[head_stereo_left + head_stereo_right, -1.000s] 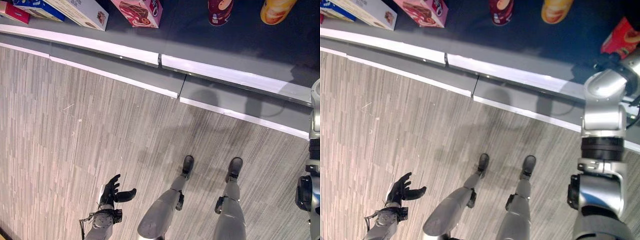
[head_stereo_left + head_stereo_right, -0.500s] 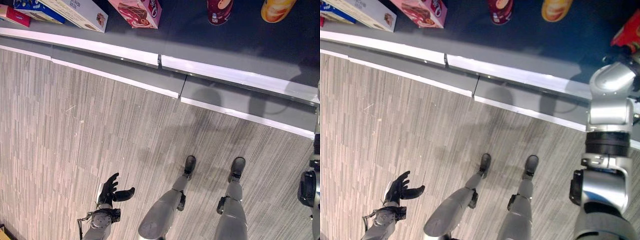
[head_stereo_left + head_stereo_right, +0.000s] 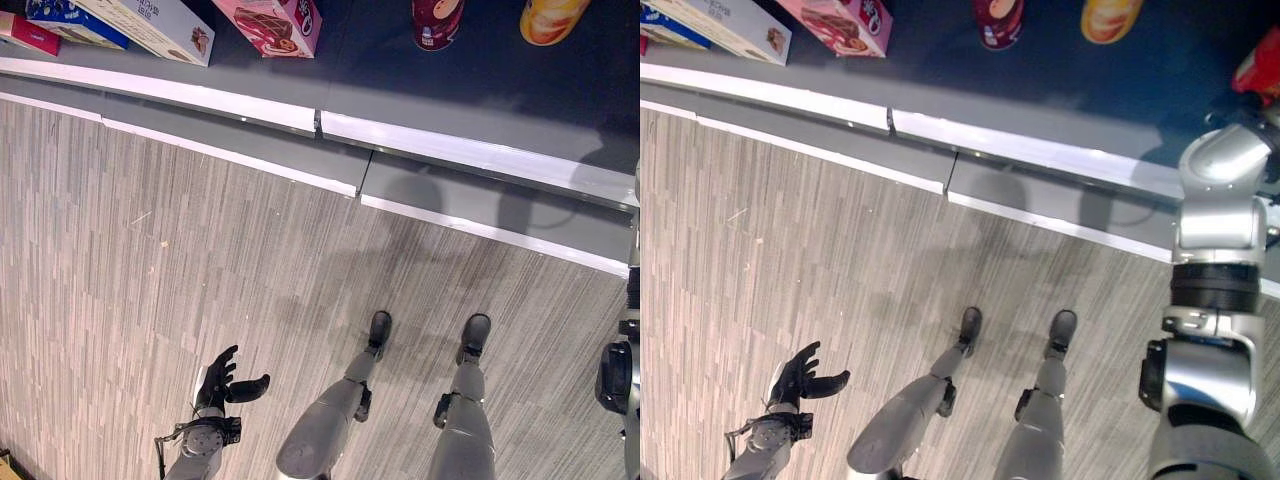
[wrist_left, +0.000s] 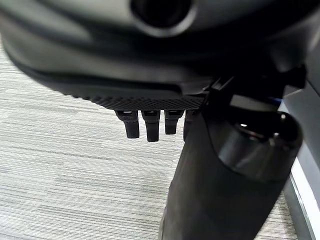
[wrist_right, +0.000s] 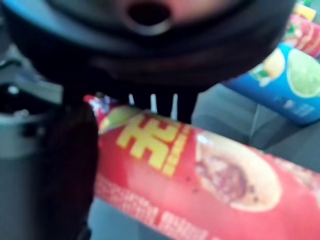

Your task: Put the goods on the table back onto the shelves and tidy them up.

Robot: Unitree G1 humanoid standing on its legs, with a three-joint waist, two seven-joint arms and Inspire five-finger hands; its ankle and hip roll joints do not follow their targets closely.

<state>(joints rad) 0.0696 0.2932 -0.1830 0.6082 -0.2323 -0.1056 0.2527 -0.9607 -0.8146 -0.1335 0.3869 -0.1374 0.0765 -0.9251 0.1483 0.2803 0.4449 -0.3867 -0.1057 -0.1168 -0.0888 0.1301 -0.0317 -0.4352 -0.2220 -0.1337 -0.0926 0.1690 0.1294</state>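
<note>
red and glossy: my right hand has its thumb and fingers curled round a red snack can, held out over the dark shelf. in the right eye view a part of that can peeks past the raised arm by the shelf's far right. since a second ago the right arm has lifted a little and carried the can further along the shelf; over the last half second almost nothing has moved, so i judge i'm at the placing point and the next step is to set it down and let go.

the left hand hangs low over the wood-grain floor, fingers spread and empty, as it was before.

the wrist camera gives me what the head views don't: the grip itself, and a blue can just beyond on the shelf. the head views give me the row instead: a pink box, a white box, a dark red can and a yellow can.
</note>
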